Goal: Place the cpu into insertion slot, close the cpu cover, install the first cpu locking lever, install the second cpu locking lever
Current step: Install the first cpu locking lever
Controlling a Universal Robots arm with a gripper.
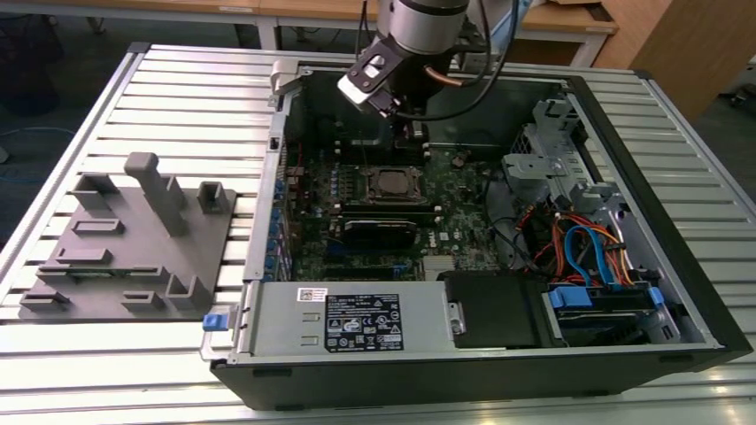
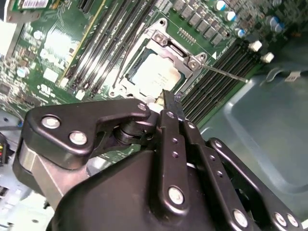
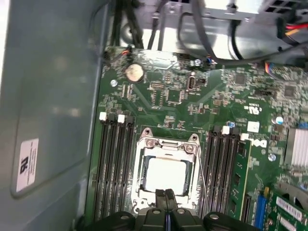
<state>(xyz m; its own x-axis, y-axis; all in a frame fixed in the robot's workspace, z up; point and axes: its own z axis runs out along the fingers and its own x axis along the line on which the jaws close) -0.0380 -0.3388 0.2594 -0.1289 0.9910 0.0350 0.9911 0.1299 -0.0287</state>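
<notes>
**Exterior view.** An open computer case [image 1: 473, 381] lies on the slatted bench [image 1: 142, 106]. The arm [image 1: 420, 27] hangs over the case, near the insertion slot [image 1: 370, 184]. We note a white label [image 1: 360, 320] on the power supply and leave its print unread.

**Second wrist view.** The claw [image 2: 167, 103] is closed, fingertips pressed together with nothing between them. It is poised at the socket's edge, and we cannot tell whether it touches. The cpu [image 2: 156, 74] sits in the slot and shows through the window of the cpu cover [image 2: 182, 57], which appears to lie down over it. A thin wire locking lever [image 2: 226, 73] juts from one corner across the memory slots [image 2: 110, 48]. We cannot tell whether it is latched.

**First wrist view.** A white sticker [image 3: 28, 163] sits on the case wall, its print too small to read. We judge the cpu light, stiff and flat, with a fragile underside, and best held by its edges. The lever looks springy and is best pressed near its free end.
</notes>
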